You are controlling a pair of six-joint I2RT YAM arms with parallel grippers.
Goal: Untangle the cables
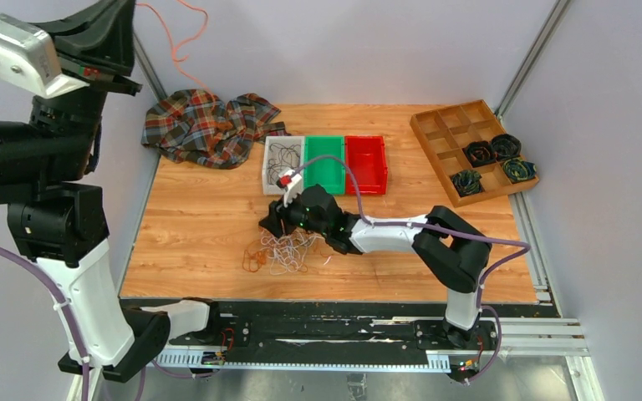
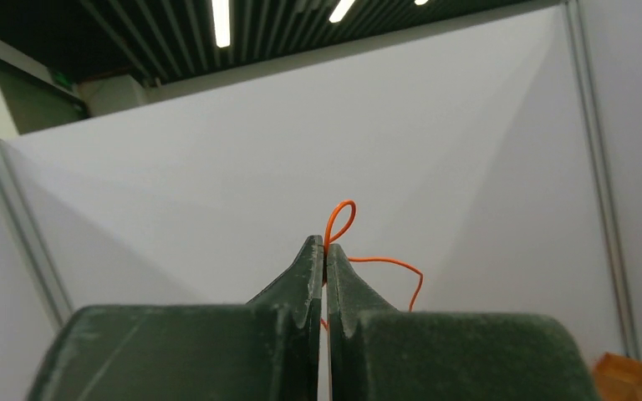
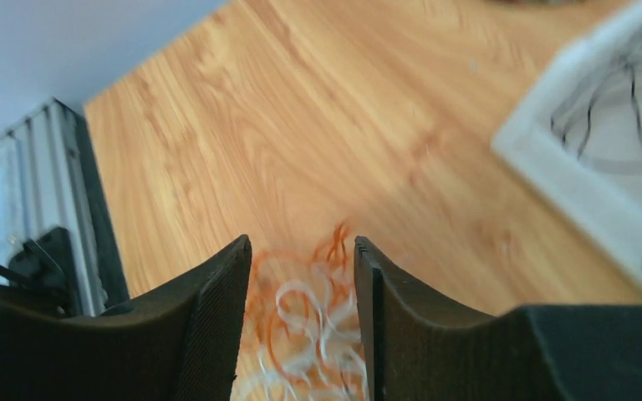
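Note:
A bunch of the cables (image 1: 282, 249), thin orange and white strands, lies on the wooden table near its front edge. My right gripper (image 1: 272, 224) hovers low over the bunch. In the right wrist view it (image 3: 303, 251) is open, with blurred orange and white cables (image 3: 318, 309) showing in the gap below the fingers. The left arm is raised high at the far left. My left gripper (image 2: 326, 246) is shut on a single orange cable (image 2: 339, 219) that loops above the tips. That orange cable (image 1: 175, 42) hangs down the back wall toward the cloth.
A white tray (image 1: 269, 171) holds black cables, with a green bin (image 1: 324, 163) and a red bin (image 1: 366, 163) beside it. A plaid cloth (image 1: 209, 125) lies at the back left. A wooden compartment box (image 1: 447, 121) with dark coils sits at the back right.

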